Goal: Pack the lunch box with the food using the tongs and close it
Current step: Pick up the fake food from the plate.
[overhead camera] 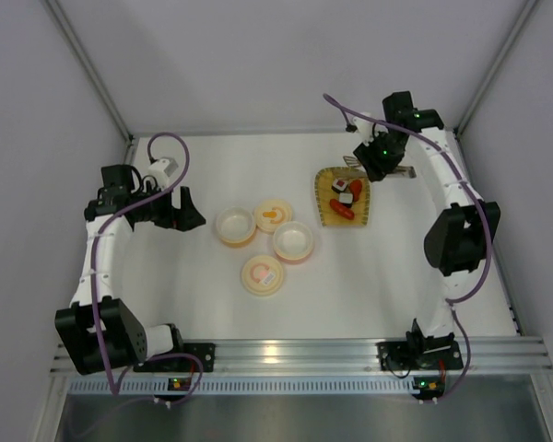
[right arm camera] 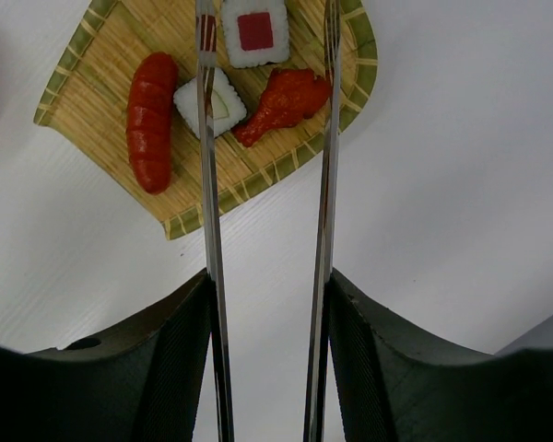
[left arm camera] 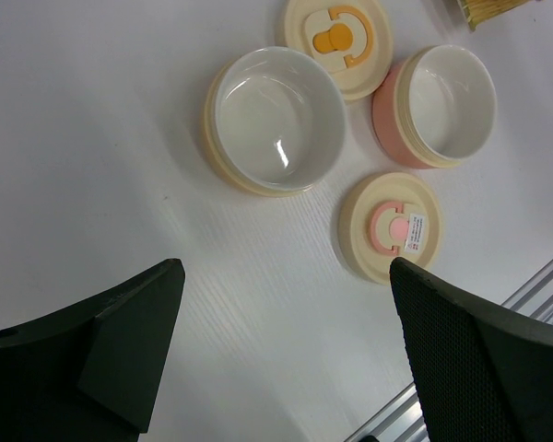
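Note:
My right gripper (right arm camera: 267,285) (overhead camera: 380,152) holds the tongs (right arm camera: 207,184) with its jaws part open, one silver arm pressed against each finger, the arms still spread apart. The tongs reach over the woven yellow tray (right arm camera: 92,83) (overhead camera: 321,195). The tray holds the food: a red sausage (right arm camera: 151,120), a white roll with a green centre (right arm camera: 223,103), a sushi roll with a red centre (right arm camera: 255,30) and an orange-red drumstick (right arm camera: 286,101). The lunch box lies in parts: a cream bowl (left arm camera: 276,120), a pink bowl (left arm camera: 438,106) and two lids (left arm camera: 336,41) (left arm camera: 392,226). My left gripper (left arm camera: 286,272) (overhead camera: 189,216) hangs open and holds nothing.
The lunch box parts sit mid-table in the top view, the bowls (overhead camera: 236,226) (overhead camera: 293,241) between my two arms. An aluminium rail (overhead camera: 295,354) runs along the near table edge. White walls enclose the table on three sides.

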### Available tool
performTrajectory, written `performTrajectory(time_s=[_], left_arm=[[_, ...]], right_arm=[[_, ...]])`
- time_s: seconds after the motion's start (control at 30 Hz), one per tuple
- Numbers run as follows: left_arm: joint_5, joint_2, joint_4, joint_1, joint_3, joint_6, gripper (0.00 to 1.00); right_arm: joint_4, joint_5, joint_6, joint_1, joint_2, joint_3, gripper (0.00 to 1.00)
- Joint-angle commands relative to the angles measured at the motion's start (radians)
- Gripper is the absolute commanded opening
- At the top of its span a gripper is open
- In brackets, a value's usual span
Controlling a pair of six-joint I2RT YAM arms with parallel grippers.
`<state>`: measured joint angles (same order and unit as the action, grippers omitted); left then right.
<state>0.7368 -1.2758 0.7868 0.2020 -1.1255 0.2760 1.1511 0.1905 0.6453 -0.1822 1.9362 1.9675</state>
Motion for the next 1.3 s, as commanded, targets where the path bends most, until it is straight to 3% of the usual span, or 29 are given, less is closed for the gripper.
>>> performTrajectory(time_s=[0.0,0.37,1.27], left_arm=[[0.033,-0.010,-0.015,-0.003,-0.030,0.017,0.98],[0.027,-0.025,-0.014,-0.006,-0.030,0.022,0.98],[0.021,-0.043,-0.023,-0.010,-0.043,-0.001,0.98]], right_arm=[[0.025,0.007,0.036,0.000,0.023,0.082,0.49],[0.056,0.055,0.031,-0.002,0.076,0.111,0.50],[-0.016,-0.005,0.054,-0.002,0.130,0.044,0.51]])
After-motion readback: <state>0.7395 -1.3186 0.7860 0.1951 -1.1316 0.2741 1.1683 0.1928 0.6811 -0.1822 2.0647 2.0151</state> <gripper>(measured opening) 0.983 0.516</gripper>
